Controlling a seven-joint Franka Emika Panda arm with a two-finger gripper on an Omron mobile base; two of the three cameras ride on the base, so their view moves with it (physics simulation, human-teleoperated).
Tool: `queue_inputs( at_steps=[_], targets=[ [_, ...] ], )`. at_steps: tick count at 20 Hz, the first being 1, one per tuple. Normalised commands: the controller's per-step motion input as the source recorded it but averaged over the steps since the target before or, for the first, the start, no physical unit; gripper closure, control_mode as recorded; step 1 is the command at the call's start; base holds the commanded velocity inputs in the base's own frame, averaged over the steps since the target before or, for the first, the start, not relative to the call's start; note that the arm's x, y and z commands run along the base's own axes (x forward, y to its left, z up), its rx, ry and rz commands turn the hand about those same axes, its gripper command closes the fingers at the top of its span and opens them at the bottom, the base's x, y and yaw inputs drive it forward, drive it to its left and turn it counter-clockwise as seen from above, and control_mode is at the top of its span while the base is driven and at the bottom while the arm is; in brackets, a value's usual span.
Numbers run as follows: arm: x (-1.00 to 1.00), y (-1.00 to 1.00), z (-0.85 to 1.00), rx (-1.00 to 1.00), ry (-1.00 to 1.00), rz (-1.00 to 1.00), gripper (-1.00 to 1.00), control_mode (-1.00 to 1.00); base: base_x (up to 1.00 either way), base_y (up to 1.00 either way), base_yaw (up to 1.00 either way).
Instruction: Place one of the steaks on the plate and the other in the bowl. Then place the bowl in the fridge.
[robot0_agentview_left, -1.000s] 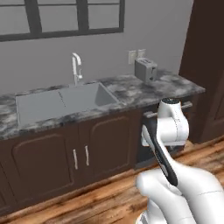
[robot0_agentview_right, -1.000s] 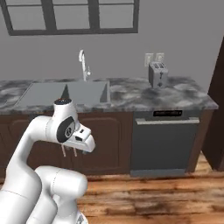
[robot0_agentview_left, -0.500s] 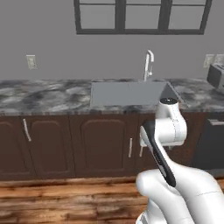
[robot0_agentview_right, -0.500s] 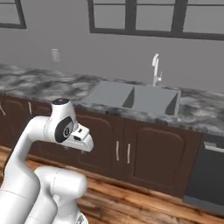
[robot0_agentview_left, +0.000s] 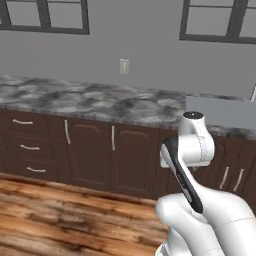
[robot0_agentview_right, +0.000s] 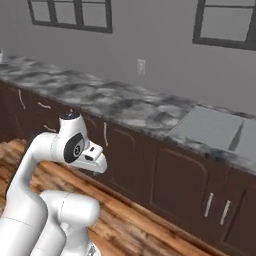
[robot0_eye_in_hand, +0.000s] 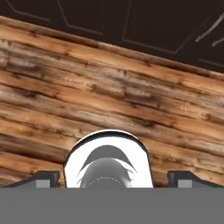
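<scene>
1. We see the white arm (robot0_agentview_left: 192, 150) folded up over its base. It stands on a wooden plank floor (robot0_agentview_left: 65, 215) in front of a long run of kitchen units.
2. The gripper (robot0_eye_in_hand: 112, 178) points down at the floor. In the hand view its two dark fingertips (robot0_eye_in_hand: 46, 178) sit far apart at the bottom corners, so we read the jaws as spread wide and clamped on nothing.
3. Beyond the fingertips the hand view shows brown planks. The dark foot of the cabinets runs along the far edge of that view.
4. A grey marbled counter (robot0_agentview_left: 100, 102) runs from left to right along the far wall.
5. Under the counter we see dark brown cabinets (robot0_agentview_left: 90, 155) with slim pale handles. A stack of drawers (robot0_agentview_left: 30, 147) sits at the left end in the left base view.
6. A grey sink (robot0_agentview_left: 220, 112) is set into the counter to the right of the arm. In the right base view the sink lies at the far right, and we see two basins.
7. A pale wall outlet (robot0_agentview_left: 124, 66) sits on the grey wall above the counter, left of the sink.
8. Dark-framed windows (robot0_agentview_left: 50, 15) are set high in the wall, one to the left of the outlet and one to the right.
9. From these views we cannot tell where the steaks, the plate, the bowl and the fridge are.
</scene>
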Motion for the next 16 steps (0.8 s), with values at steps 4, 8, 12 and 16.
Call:
queue_inputs(
  at_steps=[4, 8, 12, 16],
  targets=[
    [0.00, 0.00, 0.00, 0.00, 0.00, 0.00, -1.00, 1.00, 0.44, 0.88, 0.59],
    [0.00, 0.00, 0.00, 0.00, 0.00, 0.00, -1.00, 1.00, 0.23, 0.42, 0.77],
    [0.00, 0.00, 0.00, 0.00, 0.00, 0.00, -1.00, 1.00, 0.38, 0.48, 0.72],
    [0.00, 0.00, 0.00, 0.00, 0.00, 0.00, -1.00, 1.00, 0.67, 0.65, 0.57]
  ],
)
